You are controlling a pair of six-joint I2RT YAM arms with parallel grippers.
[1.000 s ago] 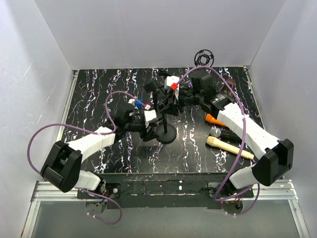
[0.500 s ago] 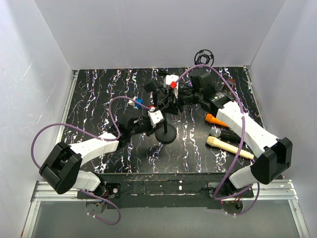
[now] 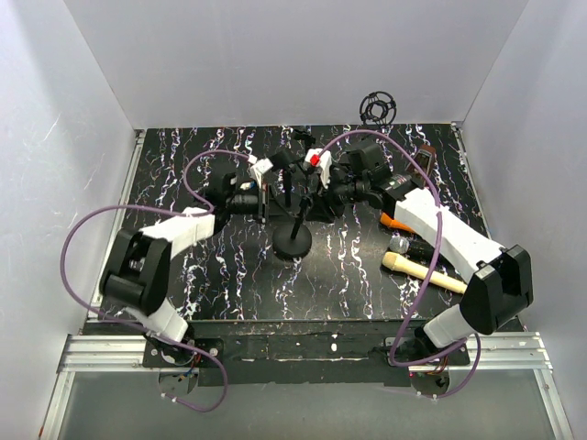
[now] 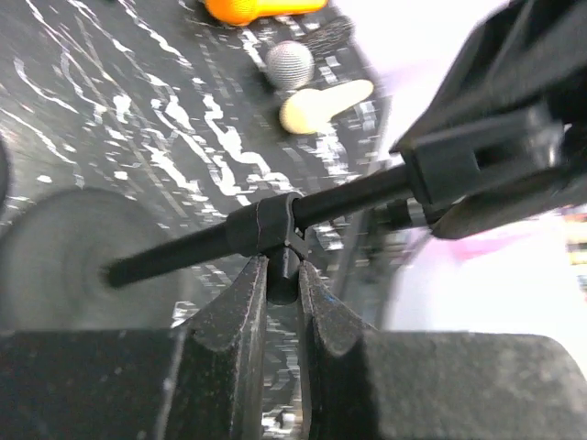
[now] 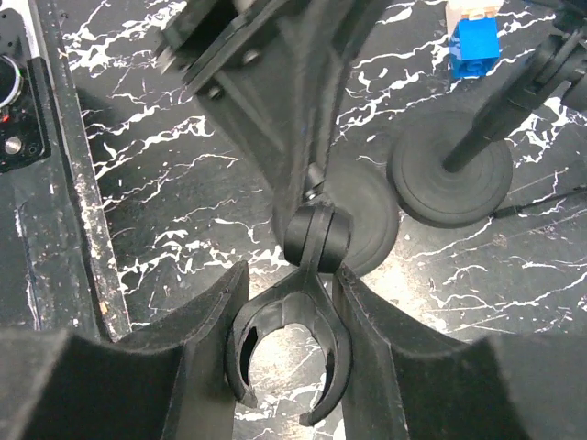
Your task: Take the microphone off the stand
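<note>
Both closed | left gripper pinching stand collar | right gripper apparently holding clip

Robot lab: white-walled enclosure

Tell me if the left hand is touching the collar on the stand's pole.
Touching. The left wrist view shows both fingers of the left hand pinched on the tab under the collar on the pole.

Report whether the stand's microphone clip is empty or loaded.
Empty: in the right wrist view, the clip is a bare open ring, table showing through.
</note>
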